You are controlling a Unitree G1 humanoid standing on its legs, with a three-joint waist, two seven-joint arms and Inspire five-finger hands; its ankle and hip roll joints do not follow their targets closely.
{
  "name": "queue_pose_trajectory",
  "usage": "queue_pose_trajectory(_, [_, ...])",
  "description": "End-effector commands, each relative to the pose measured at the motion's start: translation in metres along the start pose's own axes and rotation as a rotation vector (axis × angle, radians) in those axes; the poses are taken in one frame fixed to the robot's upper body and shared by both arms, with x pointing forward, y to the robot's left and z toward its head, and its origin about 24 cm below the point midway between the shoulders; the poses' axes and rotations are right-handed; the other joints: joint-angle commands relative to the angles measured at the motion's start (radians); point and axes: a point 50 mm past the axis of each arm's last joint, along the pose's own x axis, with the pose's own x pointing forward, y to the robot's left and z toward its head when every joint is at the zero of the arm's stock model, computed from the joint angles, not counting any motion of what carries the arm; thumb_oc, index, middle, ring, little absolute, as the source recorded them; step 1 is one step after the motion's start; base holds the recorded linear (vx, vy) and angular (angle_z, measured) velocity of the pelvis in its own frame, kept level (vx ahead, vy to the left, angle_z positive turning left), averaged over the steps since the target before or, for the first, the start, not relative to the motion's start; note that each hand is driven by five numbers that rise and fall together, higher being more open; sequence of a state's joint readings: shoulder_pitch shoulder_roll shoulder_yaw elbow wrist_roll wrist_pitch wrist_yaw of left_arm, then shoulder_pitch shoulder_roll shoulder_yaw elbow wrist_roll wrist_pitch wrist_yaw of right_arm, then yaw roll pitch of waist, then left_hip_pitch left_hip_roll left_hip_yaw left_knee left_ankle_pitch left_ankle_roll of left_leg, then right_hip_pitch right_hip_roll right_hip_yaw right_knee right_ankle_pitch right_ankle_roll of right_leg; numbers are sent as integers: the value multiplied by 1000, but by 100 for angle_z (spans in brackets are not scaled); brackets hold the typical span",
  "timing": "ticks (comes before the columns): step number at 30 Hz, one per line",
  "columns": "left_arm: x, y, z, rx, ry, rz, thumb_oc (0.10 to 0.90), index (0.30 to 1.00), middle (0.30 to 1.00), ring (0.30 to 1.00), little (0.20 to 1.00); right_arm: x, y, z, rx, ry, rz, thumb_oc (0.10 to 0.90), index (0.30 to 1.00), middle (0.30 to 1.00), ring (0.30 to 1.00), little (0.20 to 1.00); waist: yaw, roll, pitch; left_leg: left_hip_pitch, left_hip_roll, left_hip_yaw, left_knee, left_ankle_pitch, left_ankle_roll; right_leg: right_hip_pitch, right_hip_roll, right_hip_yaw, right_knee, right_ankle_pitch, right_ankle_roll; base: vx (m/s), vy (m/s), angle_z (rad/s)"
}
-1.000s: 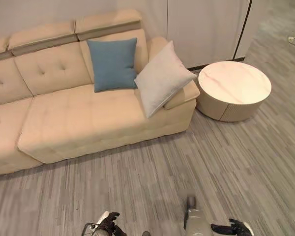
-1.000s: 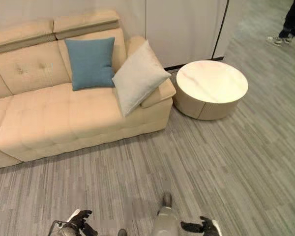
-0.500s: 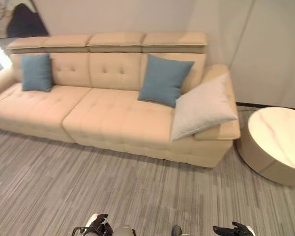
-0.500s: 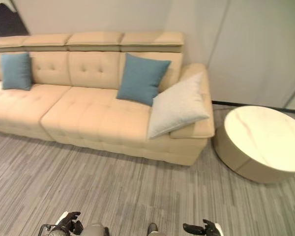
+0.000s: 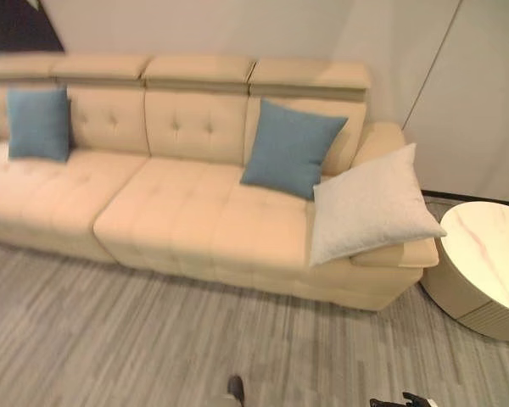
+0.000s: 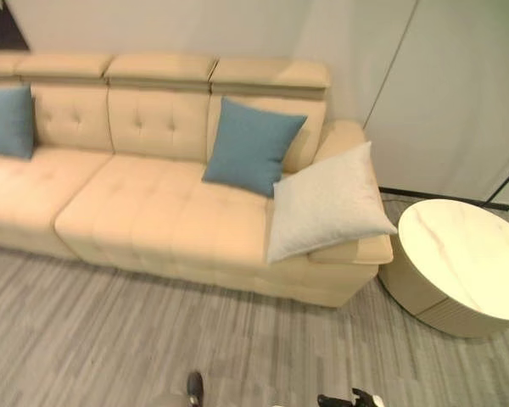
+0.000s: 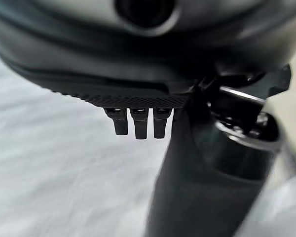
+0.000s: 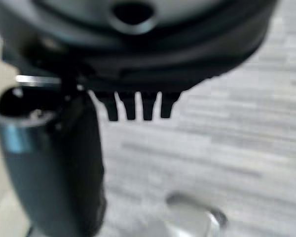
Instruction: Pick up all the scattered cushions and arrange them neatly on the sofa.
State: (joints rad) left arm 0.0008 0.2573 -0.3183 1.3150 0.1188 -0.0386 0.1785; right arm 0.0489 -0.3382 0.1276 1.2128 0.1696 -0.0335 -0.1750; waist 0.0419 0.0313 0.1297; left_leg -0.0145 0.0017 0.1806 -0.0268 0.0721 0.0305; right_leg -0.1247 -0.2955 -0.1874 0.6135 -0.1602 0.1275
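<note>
Currently 2 blue cushions (image 5: 290,148) & 1 grey cushion (image 5: 369,204) on sofa (image 5: 170,212), 1 round table (image 5: 489,263), both robot hands: fingers straight, empty.

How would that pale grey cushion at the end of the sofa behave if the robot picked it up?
The pale grey cushion looks plump and soft, so it would probably squash under a hand and feel light for its bulk. It leans on the sofa's armrest with a corner past the seat edge, so a nudge might tip it toward the floor. Its woven cover seems unlikely to slip.
</note>
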Motion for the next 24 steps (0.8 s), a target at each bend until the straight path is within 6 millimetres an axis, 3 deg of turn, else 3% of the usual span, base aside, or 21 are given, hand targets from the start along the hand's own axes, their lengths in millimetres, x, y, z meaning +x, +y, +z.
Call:
queue_pose_trajectory(1, [6, 32, 47, -20, -142, 121, 800, 900, 900, 900, 900, 6, -26, 59, 81, -173, -97, 800, 900, 900, 900, 900, -20, 24, 76, 29, 64, -55, 26, -90, -92, 115, 52, -69, -338, 104, 49, 290, -135, -2])
queue_pose_trajectory(4, [6, 34, 62, 3, -196, 133, 800, 900, 900, 900, 900, 6, -29, 56, 124, -162, -117, 800, 900, 900, 900, 900, -55, 25, 82, 63, 70, -70, 28, -121, -107, 87, 51, -1, -521, 151, 73, 254, -173, 23])
queue_pose_trajectory(7, [5, 29, 67, 43, -213, 129, 800, 900, 900, 900, 900, 6, -31, 50, 138, -146, -129, 800, 900, 900, 900, 900, -81, 37, 84, 96, 91, -83, 28, -147, -123, 29, 9, 59, -593, 205, 102, 233, -230, 8])
queue_pose_trajectory(15, [5, 26, 65, 53, -209, 121, 800, 900, 900, 900, 900, 6, -32, 47, 137, -137, -134, 800, 900, 900, 900, 900, -86, 42, 84, 117, 101, -83, 24, -158, -129, 24, -2, 57, -616, 220, 108, 63, -77, -2])
queue_pose_trajectory(16, [5, 15, 55, 72, -180, 84, 800, 900, 900, 900, 900, 6, -39, 41, 132, -113, -155, 800, 900, 900, 900, 900, -101, 49, 70, 164, 126, -84, 3, -168, -147, -12, -14, 50, -630, 245, 122, 546, -838, -16])
queue_pose_trajectory(17, [3, 3, 49, 80, -168, 52, 800, 900, 900, 900, 900, 6, -55, 47, 143, -144, -208, 800, 900, 900, 900, 900, -121, 56, 64, 169, 175, -126, 78, -173, -169, -4, 61, 163, -556, 209, 105, 577, -953, 4])
queue_pose_trajectory(18, [3, 1, 49, 83, -167, 46, 800, 900, 900, 900, 900, 6, -59, 48, 148, -150, -226, 800, 900, 900, 900, 900, -122, 56, 65, 150, 187, -137, 127, -158, -170, 1, 84, 172, -536, 186, 87, 398, -1048, 36])
queue_pose_trajectory(19, [2, -2, 55, 32, -187, 47, 800, 900, 900, 900, 900, 2, -77, 58, 203, -216, -304, 800, 900, 900, 900, 900, -112, 43, 91, 23, 245, -163, 397, -7, -157, 64, 134, 145, -508, 132, 6, 140, -694, 66])
queue_pose_trajectory(22, [0, -5, 61, -4, -212, 56, 800, 900, 900, 900, 900, -3, -92, 69, 241, -281, -389, 800, 900, 900, 900, 900, -95, 13, 101, -47, 206, -123, 473, -53, -128, 123, 161, 140, -536, 110, -23, 171, -419, 56])
queue_pose_trajectory(24, [-1, -9, 66, -48, -223, 64, 800, 900, 900, 900, 900, -10, -101, 84, 304, -370, -451, 800, 900, 900, 900, 900, -87, 17, 95, -89, 162, -126, 363, -87, -128, 144, 179, 140, -557, 91, -20, 216, -77, 14])
